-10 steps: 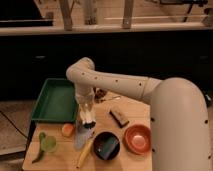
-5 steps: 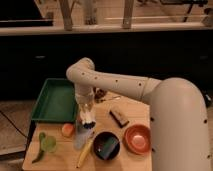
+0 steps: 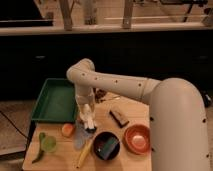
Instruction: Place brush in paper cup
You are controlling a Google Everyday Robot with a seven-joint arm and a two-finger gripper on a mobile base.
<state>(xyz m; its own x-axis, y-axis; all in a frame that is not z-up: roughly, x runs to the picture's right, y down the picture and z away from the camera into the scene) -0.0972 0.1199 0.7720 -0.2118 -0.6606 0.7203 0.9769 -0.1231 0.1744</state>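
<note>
My gripper (image 3: 88,124) hangs straight down from the white arm over the middle left of the wooden table (image 3: 125,162). Right under and in front of it is a pale whitish shape that looks like the paper cup (image 3: 82,139). A thin pale stick that may be the brush (image 3: 112,98) lies on the table behind the arm, to the right of the wrist. Its bristle end does not show.
A green tray (image 3: 54,100) lies at the back left. An orange ball (image 3: 67,130), a translucent green cup (image 3: 48,144) and a yellow banana-like thing (image 3: 85,152) sit at the front left. A black bowl (image 3: 106,145), an orange bowl (image 3: 137,139) and a black block (image 3: 119,117) are to the right.
</note>
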